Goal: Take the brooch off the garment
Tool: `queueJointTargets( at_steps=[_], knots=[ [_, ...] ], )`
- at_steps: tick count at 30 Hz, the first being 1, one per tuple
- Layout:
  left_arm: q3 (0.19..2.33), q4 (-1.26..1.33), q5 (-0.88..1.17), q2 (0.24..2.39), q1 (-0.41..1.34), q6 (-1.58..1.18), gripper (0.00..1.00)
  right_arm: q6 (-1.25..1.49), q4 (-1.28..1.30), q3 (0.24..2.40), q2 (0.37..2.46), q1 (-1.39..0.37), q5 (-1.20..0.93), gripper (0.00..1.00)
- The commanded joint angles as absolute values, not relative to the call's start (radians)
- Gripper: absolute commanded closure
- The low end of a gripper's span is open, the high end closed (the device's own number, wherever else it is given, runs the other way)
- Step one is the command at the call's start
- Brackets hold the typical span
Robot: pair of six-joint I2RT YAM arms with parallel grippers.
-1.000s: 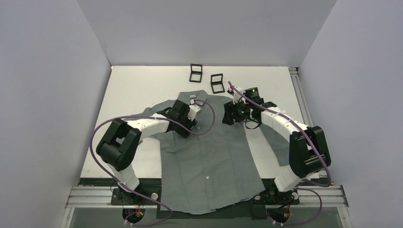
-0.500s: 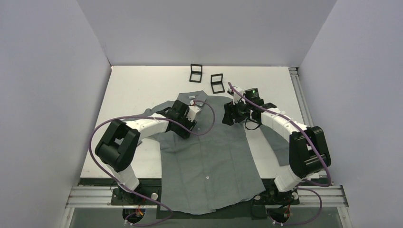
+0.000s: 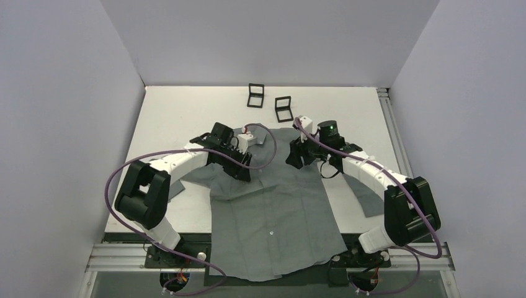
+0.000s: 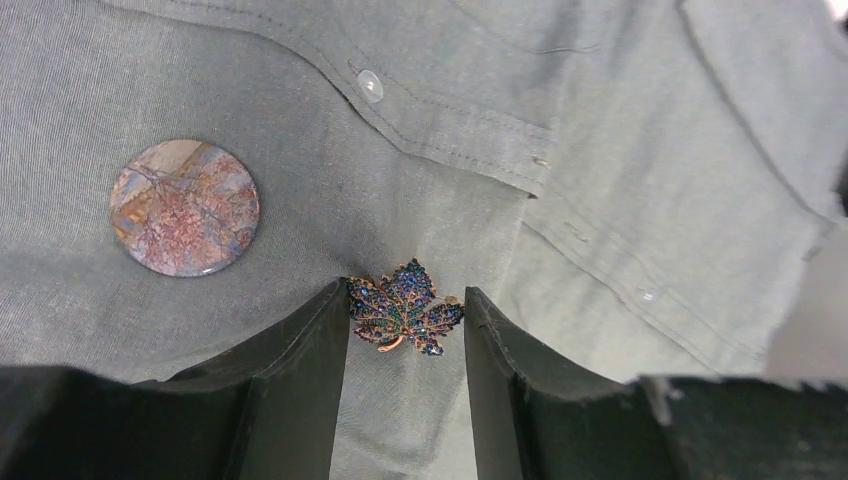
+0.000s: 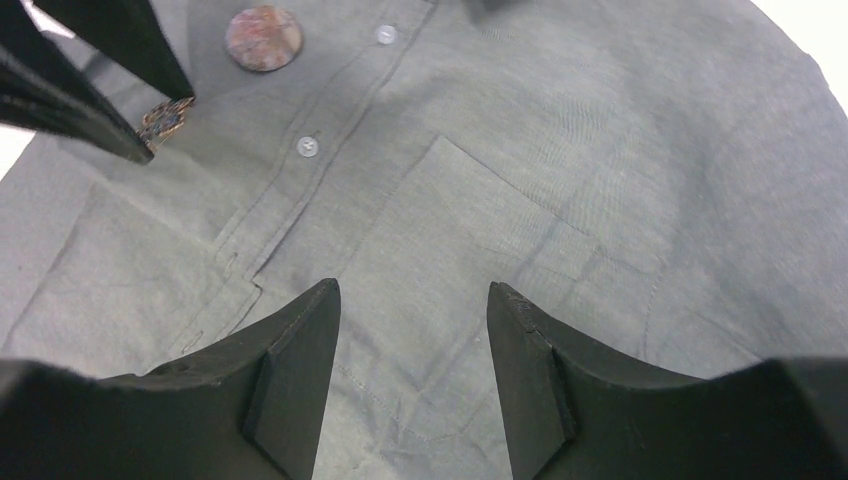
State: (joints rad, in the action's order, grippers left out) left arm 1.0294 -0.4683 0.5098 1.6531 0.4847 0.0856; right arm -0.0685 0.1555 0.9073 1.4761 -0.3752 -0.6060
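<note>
The grey garment (image 3: 273, 205) lies flat on the table, collar at the far end. Two pieces are pinned near its button placket: a round reddish-brown disc brooch (image 4: 185, 207) and a blue-green jewelled leaf-shaped brooch (image 4: 405, 312). My left gripper (image 4: 405, 290) has its fingertips against both sides of the leaf-shaped brooch, with the disc off to its left. The right wrist view also shows the disc (image 5: 264, 38) and the leaf (image 5: 166, 119) at the top left. My right gripper (image 5: 412, 285) hangs open over the chest pocket (image 5: 480, 230), holding nothing.
Two small open black frames (image 3: 255, 95) (image 3: 283, 108) stand behind the collar at the back of the table. Small white buttons (image 4: 370, 86) (image 5: 307, 146) run down the placket. A sleeve trails past each side of the shirt.
The left arm has swung and its jaws have narrowed onto the leaf-shaped brooch. The right gripper has shifted left, further over the shirt, and closed a little.
</note>
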Motion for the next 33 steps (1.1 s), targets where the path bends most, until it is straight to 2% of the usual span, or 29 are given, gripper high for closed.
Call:
queueJointTargets(
  at_steps=[1, 12, 16, 24, 33],
  knots=[
    [1.092, -0.543, 0.787, 1.661, 0.431, 0.089, 0.74, -0.180, 0.029, 0.870, 1.413, -0.436, -0.680, 0.48],
    [1.151, -0.683, 1.112, 1.806, 0.344, 0.165, 0.74, -0.447, -0.132, 0.740, 1.343, -0.635, -0.689, 0.51],
    [1.196, -0.831, 1.184, 1.858, 0.341, 0.299, 0.74, -0.485, -0.157, 0.731, 1.362, -0.675, -0.683, 0.51],
    [1.258, -1.069, 1.235, 1.936, 0.343, 0.525, 0.74, -0.505, -0.203, 0.762, 1.409, -0.731, -0.695, 0.54],
    [1.273, -1.138, 1.244, 1.962, 0.352, 0.592, 0.74, -0.570, -0.140, 0.806, 1.446, -0.797, -0.716, 0.56]
  ],
)
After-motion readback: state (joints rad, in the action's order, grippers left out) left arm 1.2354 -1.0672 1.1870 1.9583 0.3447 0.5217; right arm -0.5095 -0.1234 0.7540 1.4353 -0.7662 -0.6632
